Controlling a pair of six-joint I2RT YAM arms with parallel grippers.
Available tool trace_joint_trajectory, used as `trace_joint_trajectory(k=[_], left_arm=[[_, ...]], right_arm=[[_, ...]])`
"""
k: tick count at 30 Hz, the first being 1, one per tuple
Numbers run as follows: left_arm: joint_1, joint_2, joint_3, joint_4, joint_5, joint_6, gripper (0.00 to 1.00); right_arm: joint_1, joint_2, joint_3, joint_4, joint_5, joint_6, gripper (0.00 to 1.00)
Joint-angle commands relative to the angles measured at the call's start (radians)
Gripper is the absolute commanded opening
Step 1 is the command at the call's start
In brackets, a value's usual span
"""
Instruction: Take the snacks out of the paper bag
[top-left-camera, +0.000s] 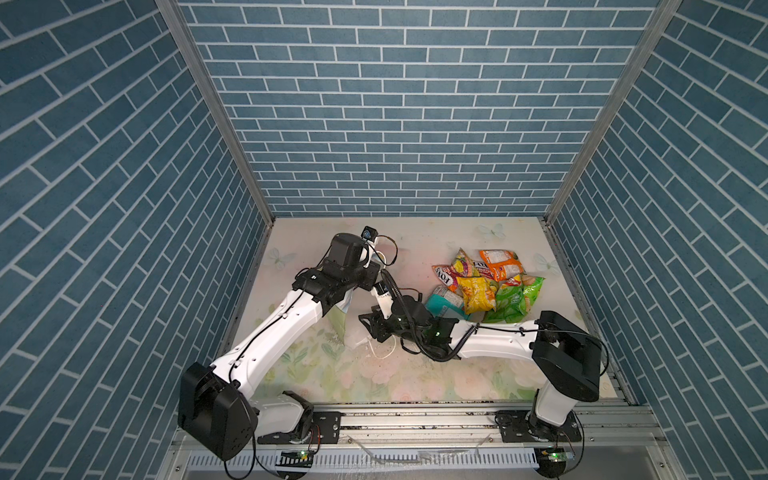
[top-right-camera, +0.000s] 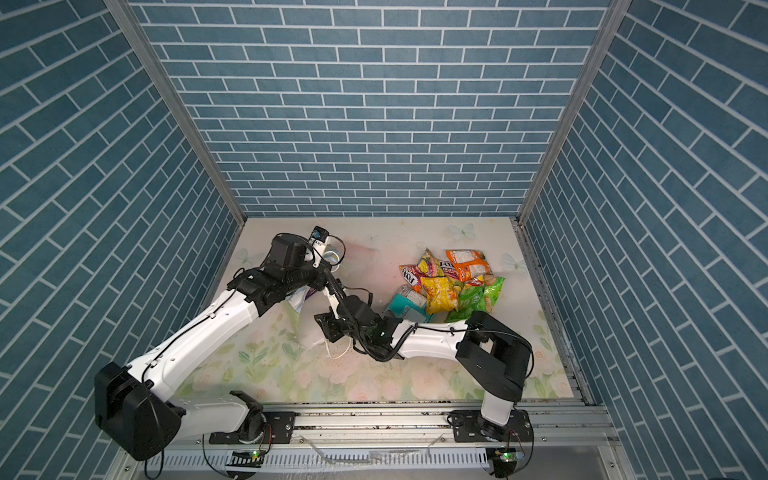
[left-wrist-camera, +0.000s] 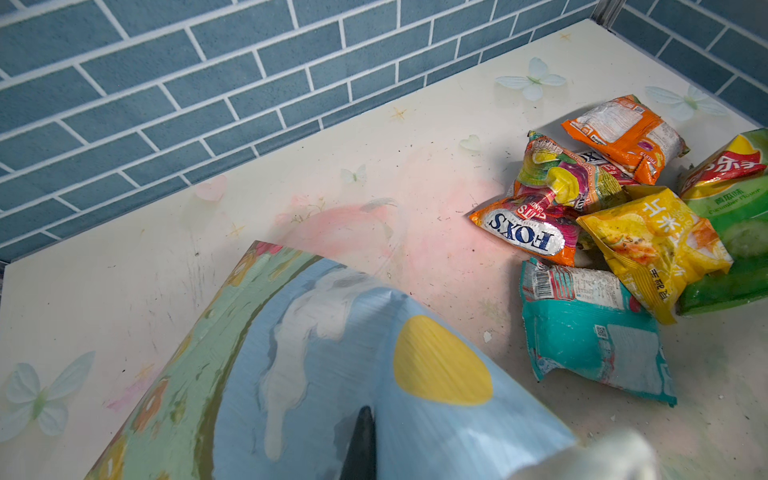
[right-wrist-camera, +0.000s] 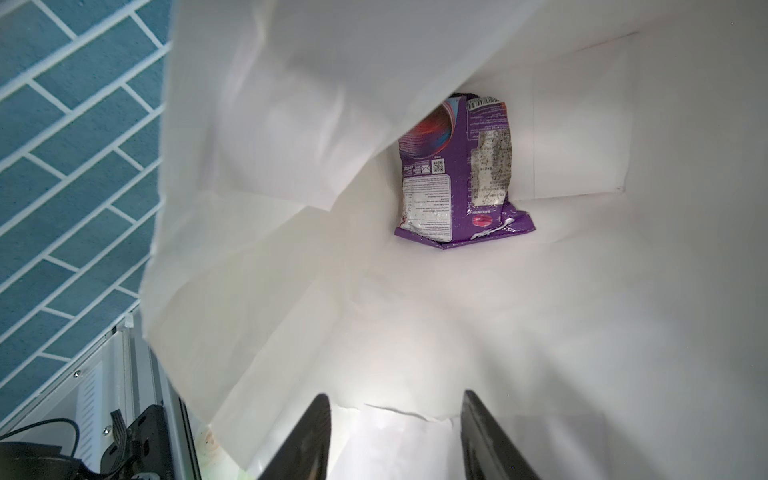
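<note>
My left gripper (left-wrist-camera: 362, 419) is pressed together, pinching the printed wall of the paper bag (left-wrist-camera: 332, 353). Blue sky, a white cloud, a yellow sun and green meadow show right by my dark fingertip. My right gripper (right-wrist-camera: 397, 436) sits in the bag's mouth with its fingers spread, and only white paper shows between them. Deep inside lies one purple packet (right-wrist-camera: 457, 174), showing a barcode, a QR code and fine print too small to read.

In both top views the bag is at about nine o'clock from the middle of the table (top-left-camera: 415, 374), under my two wrists. The other snacks (top-left-camera: 486, 286) are heaped at about two o'clock, apart from the bag. Within the heap:
- The orange packet (top-left-camera: 500, 262) is at twelve.
- The green packet (top-left-camera: 515, 301), which reads "Cucumber Flavor" in the left wrist view, is at four.
- The teal packet (top-left-camera: 446, 305) is at eight.
- The red-and-orange packet (top-left-camera: 445, 277) lettered "FOX'S" is at ten.
- The yellow packet (top-left-camera: 478, 295), printed with Chinese characters, is in the middle and overlaps its neighbours.
</note>
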Motion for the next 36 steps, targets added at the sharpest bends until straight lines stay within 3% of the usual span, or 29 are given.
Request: trace_joint_trajectory(k=[1,12,27,36], left_arm=[[0.001,-0.025,0.032,-0.007,0.010,-0.002,0.00],[0.001,-0.053,0.032,-0.005,0.021,0.002,0.00],[0.001,-0.080,0.026,0.008,0.095,-0.008,0.00],[0.001,-0.091,0.019,0.018,0.096,-0.006,0.00]], right_arm=[[0.003,0.006,0.023,-0.021,0.046,-0.006,0.50],[0.002,-0.008,-0.005,-0.108,0.108,0.064,0.48],[-0.038,0.071,0.086,-0.120,0.003,0.113,0.51],[-0.085,0.115,0.108,-0.084,-0.077,0.179,0.61]])
